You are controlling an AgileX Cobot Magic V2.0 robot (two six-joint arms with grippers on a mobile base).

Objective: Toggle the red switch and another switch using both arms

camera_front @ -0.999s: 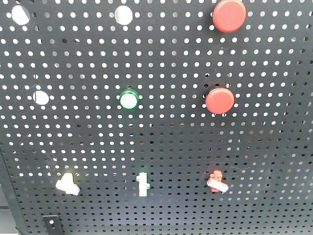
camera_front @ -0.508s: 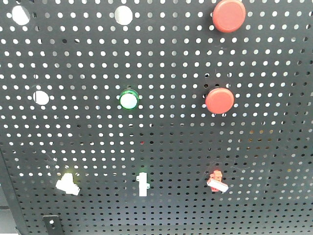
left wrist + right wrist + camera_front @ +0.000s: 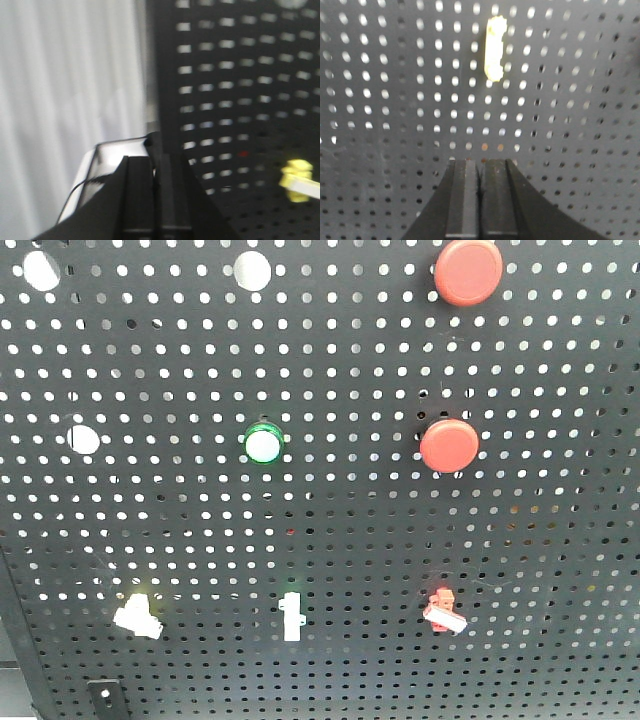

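Before pegboard (image 3: 345, 530) | left arm (image 3: 156, 165) jaws together | right arm (image 3: 480, 167) jaws together

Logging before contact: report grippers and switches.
Left gripper shut, cream toggle switch clear of it. Right gripper shut, below slim white switch. Red toggle switch untouched, nothing blocking.

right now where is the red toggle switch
Front view: the red switch sits low on the right of the pegboard, below the lower round red button and right of the slim white switch.
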